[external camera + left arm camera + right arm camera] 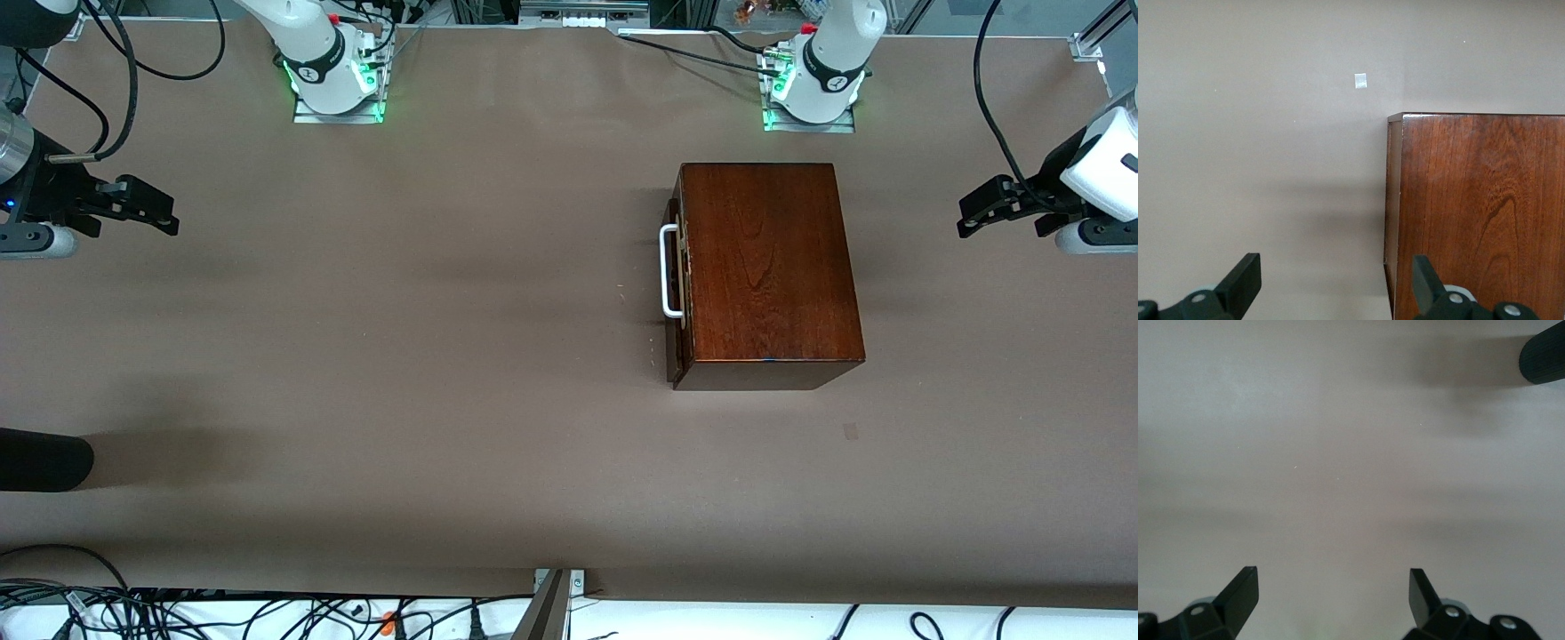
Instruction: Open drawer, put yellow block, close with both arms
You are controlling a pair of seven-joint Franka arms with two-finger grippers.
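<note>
while the glossy dark mahogany box [766,271] keeps its drawer [674,293] shut, the white u-shaped bar handle [669,271] faces the right arm's end of the bench [400,356]. the right claw [142,207] waits open, well apart; the left claw [987,210], also open, hovers by the box's handleless end. no yellow block shows.

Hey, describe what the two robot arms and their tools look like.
Both arms are white with black-grey joint rings, on green-lit bases with black cables. The left tool and right tool are black with two angular fingers; silver screws show at the finger mounts.
</note>
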